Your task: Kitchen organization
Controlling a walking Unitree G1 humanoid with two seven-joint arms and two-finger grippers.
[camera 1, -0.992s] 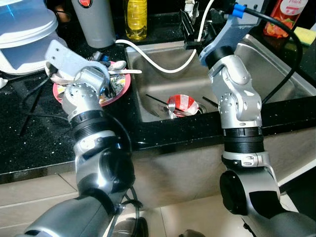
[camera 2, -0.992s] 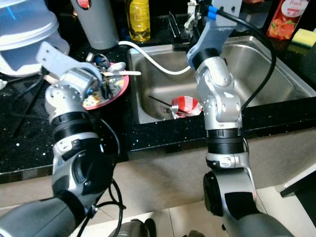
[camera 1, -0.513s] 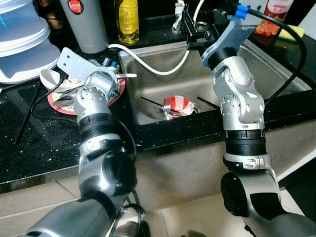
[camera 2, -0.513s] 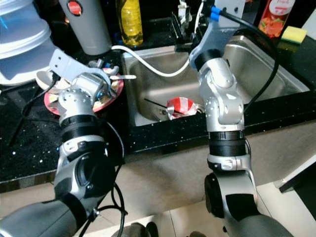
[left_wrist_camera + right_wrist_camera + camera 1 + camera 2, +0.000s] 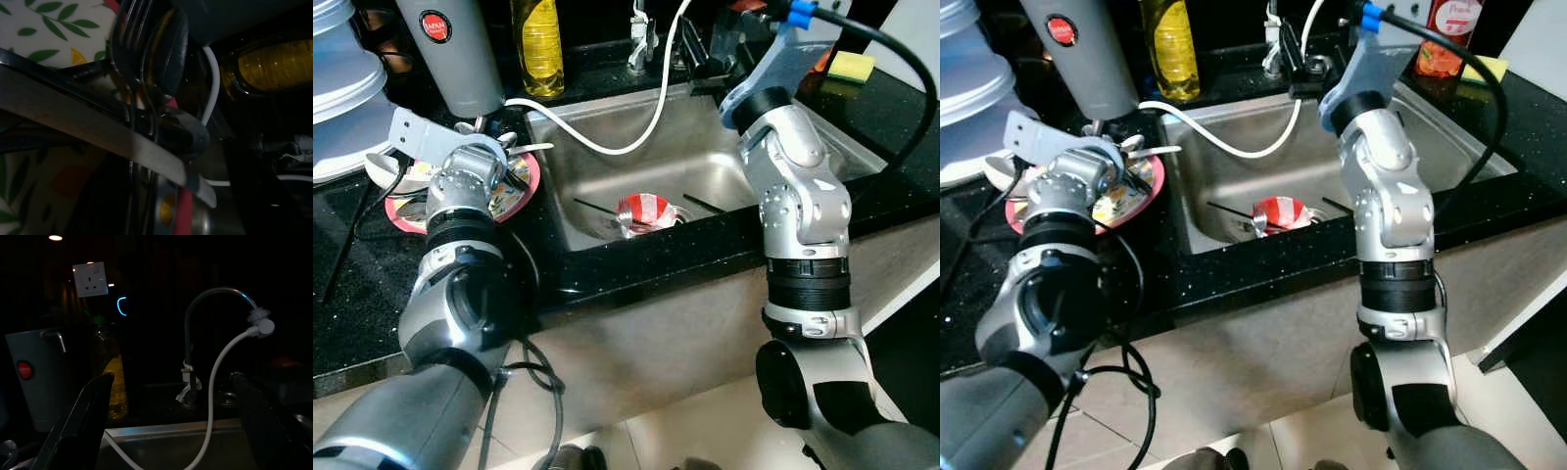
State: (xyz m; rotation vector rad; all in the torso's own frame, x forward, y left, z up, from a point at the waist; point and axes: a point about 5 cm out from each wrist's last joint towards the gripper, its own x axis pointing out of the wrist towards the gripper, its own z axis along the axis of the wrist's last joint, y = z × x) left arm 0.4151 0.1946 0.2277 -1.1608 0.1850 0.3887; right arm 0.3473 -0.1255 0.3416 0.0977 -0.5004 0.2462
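The left gripper (image 5: 1121,157) reaches down onto the pink-rimmed plate (image 5: 1141,201) on the black counter (image 5: 372,294) beside the sink (image 5: 705,162). Its wrist view shows its fingers (image 5: 166,54) open around a fork (image 5: 128,29) over the leaf-patterned plate. The right gripper (image 5: 171,426) hovers above the sink's back edge with its 2 fingers spread wide, facing the tap (image 5: 195,328) and white hose (image 5: 607,147). A red-and-white striped cup (image 5: 644,211) lies in the basin. A yellow bottle (image 5: 536,44) and grey canister (image 5: 450,54) stand behind.
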